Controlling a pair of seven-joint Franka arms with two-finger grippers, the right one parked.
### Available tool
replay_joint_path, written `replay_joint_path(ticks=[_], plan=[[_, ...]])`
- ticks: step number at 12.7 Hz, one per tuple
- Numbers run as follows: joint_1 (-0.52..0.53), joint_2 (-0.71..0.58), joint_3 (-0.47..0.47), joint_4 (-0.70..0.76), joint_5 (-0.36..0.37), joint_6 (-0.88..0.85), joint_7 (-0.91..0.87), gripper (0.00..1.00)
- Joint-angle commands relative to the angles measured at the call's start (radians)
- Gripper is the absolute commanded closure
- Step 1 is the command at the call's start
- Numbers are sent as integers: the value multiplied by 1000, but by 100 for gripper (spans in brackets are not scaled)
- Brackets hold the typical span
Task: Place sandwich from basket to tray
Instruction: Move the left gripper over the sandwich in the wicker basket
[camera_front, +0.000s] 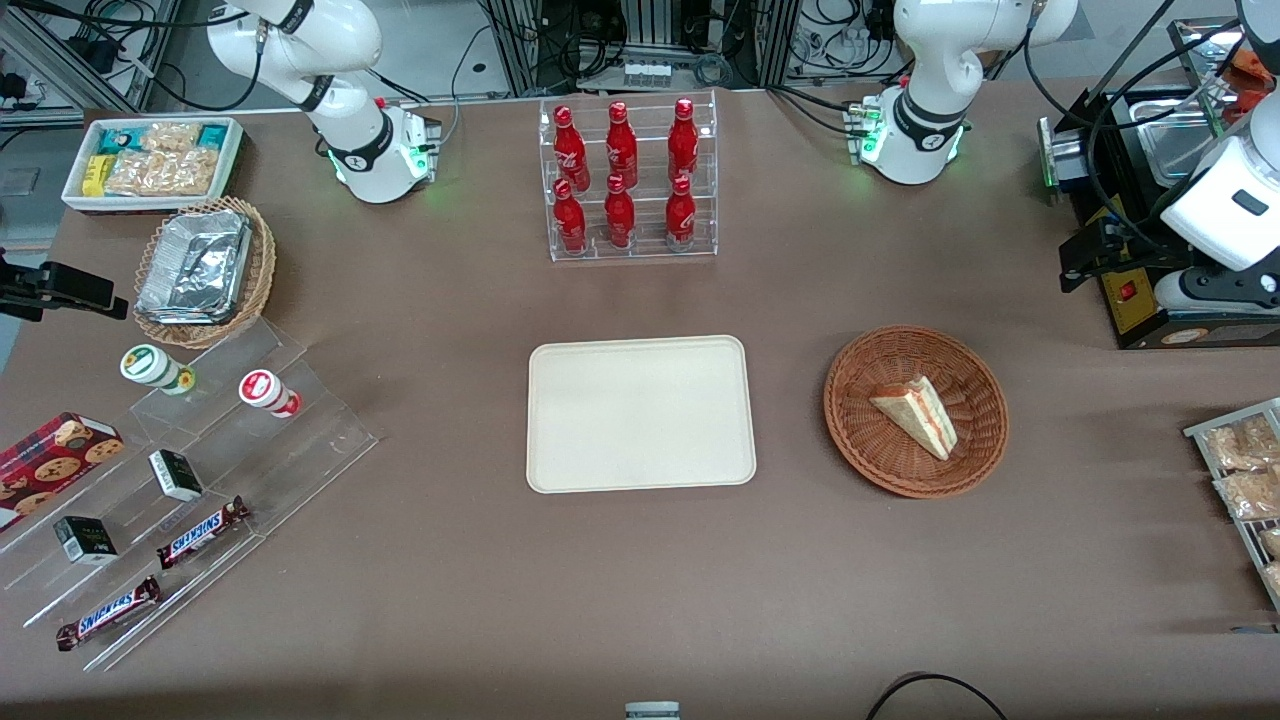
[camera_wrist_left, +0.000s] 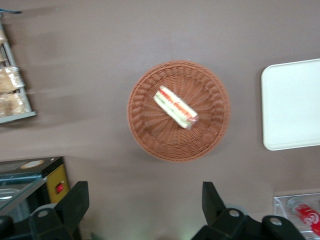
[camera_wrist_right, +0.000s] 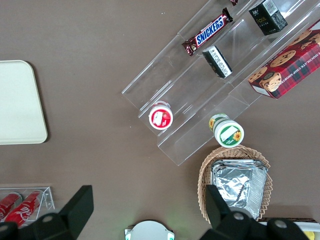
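Hovering tool (camera_wrist_left: 145, 202) spread, sandwich (camera_front: 918, 412) in basket (camera_front: 975, 460)

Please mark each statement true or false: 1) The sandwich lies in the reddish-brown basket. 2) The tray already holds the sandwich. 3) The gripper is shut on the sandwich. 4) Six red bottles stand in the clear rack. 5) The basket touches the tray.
1) True. The sandwich lies inside the basket.
2) False. The tray is bare; the sandwich is in the basket.
3) False. The gripper is open, high above the table and holding nothing; the wrist view shows its fingers spread wide apart.
4) True. Six red bottles stand in the clear rack, in two rows of three.
5) False. Bare table shows between basket and tray.
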Motion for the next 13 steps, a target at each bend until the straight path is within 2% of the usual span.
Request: replay_joint_path(ticks=[1, 5, 7, 10, 13], plan=[[-16, -15, 4, 3, 27, -43, -4, 0], [-15, 20, 2, -40, 24, -2, -15, 0], [-18, 41, 2, -146, 22, 132, -88, 0], [-32, 54, -1, -331, 21, 413, -314, 0], [-67, 116, -2, -390, 19, 541, -565, 0]])
